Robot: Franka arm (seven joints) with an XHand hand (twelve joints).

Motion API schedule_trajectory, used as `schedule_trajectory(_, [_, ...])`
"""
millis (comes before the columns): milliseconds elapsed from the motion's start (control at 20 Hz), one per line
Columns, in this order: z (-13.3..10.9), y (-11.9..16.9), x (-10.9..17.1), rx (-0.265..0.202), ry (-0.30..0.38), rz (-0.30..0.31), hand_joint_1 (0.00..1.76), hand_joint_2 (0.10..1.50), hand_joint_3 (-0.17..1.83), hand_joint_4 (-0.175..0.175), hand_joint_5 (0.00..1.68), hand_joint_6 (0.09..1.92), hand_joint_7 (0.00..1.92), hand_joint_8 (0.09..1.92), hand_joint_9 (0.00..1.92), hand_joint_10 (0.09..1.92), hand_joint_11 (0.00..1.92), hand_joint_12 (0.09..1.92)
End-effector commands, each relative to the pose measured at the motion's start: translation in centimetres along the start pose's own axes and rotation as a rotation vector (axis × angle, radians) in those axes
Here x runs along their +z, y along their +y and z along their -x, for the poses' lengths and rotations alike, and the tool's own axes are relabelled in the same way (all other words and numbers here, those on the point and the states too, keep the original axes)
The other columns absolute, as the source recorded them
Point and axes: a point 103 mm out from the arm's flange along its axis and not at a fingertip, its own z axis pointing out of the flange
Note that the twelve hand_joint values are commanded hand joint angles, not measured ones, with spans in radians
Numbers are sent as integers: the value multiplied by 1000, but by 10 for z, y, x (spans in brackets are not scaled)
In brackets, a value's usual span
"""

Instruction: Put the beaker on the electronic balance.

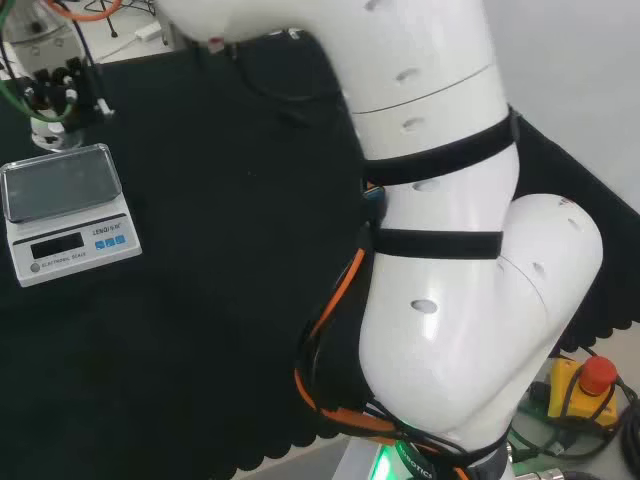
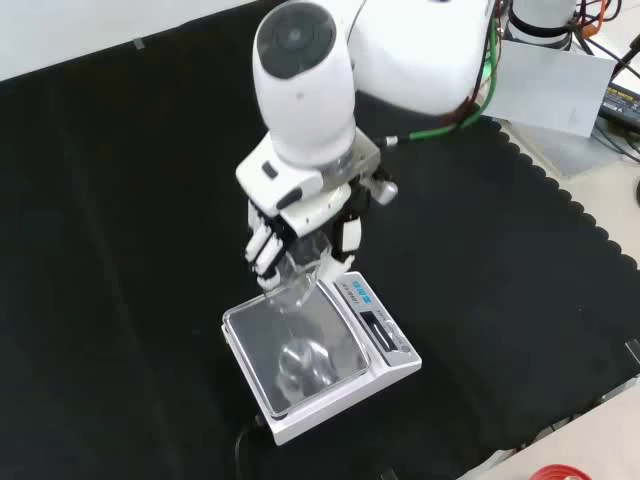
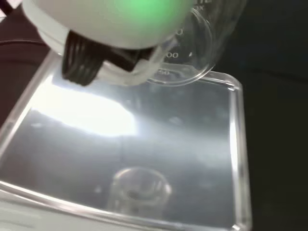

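Clear glass is what matters here: the beaker (image 2: pixel 293 283) hangs in the robot hand (image 2: pixel 300 225), whose fingers curl round its upper wall, just above the far edge of the electronic balance (image 2: pixel 385 350) and its shiny pan (image 3: pixel 144 144). From the front it sits below the palm, tilted. I'd level it, shift toward the pan's middle, lower until it touches, then release.

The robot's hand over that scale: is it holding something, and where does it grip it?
Yes. The hand holds a clear glass beaker by its side wall, fingers and thumb curled round it, above the pan of the balance.
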Motion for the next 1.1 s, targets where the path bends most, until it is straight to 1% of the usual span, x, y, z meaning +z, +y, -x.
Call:
schedule_trajectory(50, [-51,12,51,-99,-41,-108,1175,638,742,-73,1194,843,907,1184,1253,649,1288,845])
schedule_trajectory(250, [-49,11,67,-98,-51,-137,1175,638,742,-73,1195,842,908,1182,1254,648,1281,844])
schedule_trajectory(500, [-44,12,71,-86,-47,-156,1174,637,742,-70,1196,840,907,1180,1253,645,1275,845])
schedule_trajectory(550, [-43,12,70,-88,-45,-170,1167,646,731,-47,1189,846,904,1174,1250,640,1259,856])
schedule_trajectory(600, [-42,12,68,-104,-42,-189,1134,577,695,-10,876,789,768,1098,1136,629,1064,968])
schedule_trajectory(650, [-41,10,63,-116,-32,-178,1048,519,633,20,530,634,544,990,905,646,744,1139])
schedule_trajectory(700, [-40,9,60,-120,-27,-169,974,489,573,39,303,476,370,911,708,698,486,1294])
schedule_trajectory(750, [-39,8,56,-121,-23,-164,917,478,517,51,177,344,259,864,573,753,321,1402])
schedule_trajectory(800, [-38,8,52,-122,-20,-157,873,477,470,61,99,234,181,833,486,795,221,1474])
schedule_trajectory(900, [-37,5,41,-123,-22,-143,818,486,394,74,26,87,83,794,379,845,117,1548])
schedule_trajectory(1000, [-37,1,29,-133,-28,-134,784,501,321,84,5,87,25,765,305,873,52,1585])
schedule_trajectory(1100, [-35,-7,16,-152,-48,-139,756,511,272,88,0,87,5,712,254,881,16,1594])
